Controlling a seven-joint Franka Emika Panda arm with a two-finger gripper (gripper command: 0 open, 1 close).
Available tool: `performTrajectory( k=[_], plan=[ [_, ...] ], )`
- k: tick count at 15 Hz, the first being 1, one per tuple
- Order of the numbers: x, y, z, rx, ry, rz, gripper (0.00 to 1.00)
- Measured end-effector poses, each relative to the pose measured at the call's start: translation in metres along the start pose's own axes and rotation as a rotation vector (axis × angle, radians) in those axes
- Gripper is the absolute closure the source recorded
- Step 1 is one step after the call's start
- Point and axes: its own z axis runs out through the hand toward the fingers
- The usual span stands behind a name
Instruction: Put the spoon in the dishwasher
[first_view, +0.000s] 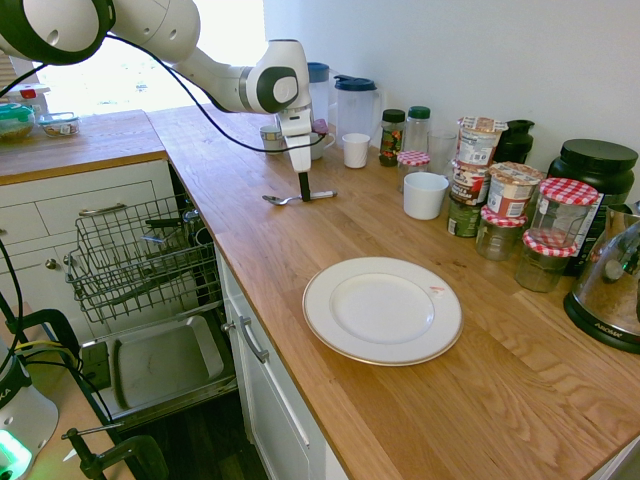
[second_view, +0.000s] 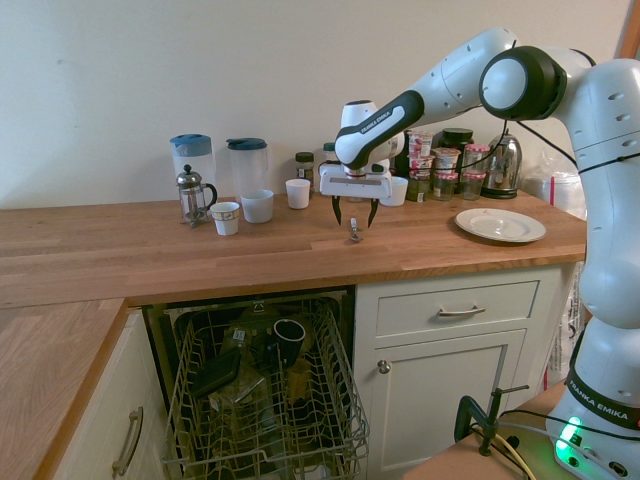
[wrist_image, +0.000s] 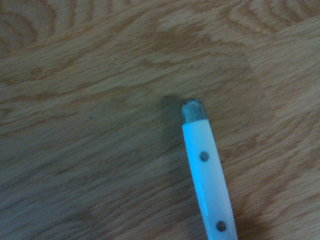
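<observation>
1. Gripper (second_view: 354, 225): fingers spread wide, pointing down at the worktop (second_view: 110, 245), one on each side of the spoon (first_view: 286, 200) as seen in the second exterior view. Nothing is held.
2. Spoon: lying flat on the wood, bowl toward the worktop's front edge, pale handle toward the wall. Handle runs directly below the gripper. Contact between fingertips and handle appears absent, though the view is too coarse to be certain.
3. Wrist view: handle end sharp enough to show a metal cap and two dark rivets on white; wood grain around it is soft.
4. Dishwasher (first_view: 160, 360): door down, wire rack (second_view: 265, 440) drawn out below the counter. Rack carries a dark mug (second_view: 289, 338), mouth visible, plus other dark and clear items too jumbled to identify.
5. Worktop, wall side: French press (second_view: 192, 197), patterned cup (second_view: 226, 219), two blue-lidded pitchers (first_view: 356, 108), white cups and spice jars. Another white cup (first_view: 425, 196) stands nearer the stacked jars and tubs.
6. Worktop, far from the French press: white plate (first_view: 382, 311) lying flat, kettle (first_view: 606, 285) beside the jars with checked lids (first_view: 568, 191)
</observation>
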Motion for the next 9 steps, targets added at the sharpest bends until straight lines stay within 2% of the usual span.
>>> performTrajectory(
  k=[4, 5, 9],
  plan=[
    [0.0, 0.002, 0.006, -0.02, -0.014, -0.009, 0.0],
    [-0.002, 0.002, 0.006, -0.025, -0.014, -0.014, 1.0],
    [-0.011, 0.005, 0.007, -0.045, -0.015, -0.032, 1.0]
  ],
)
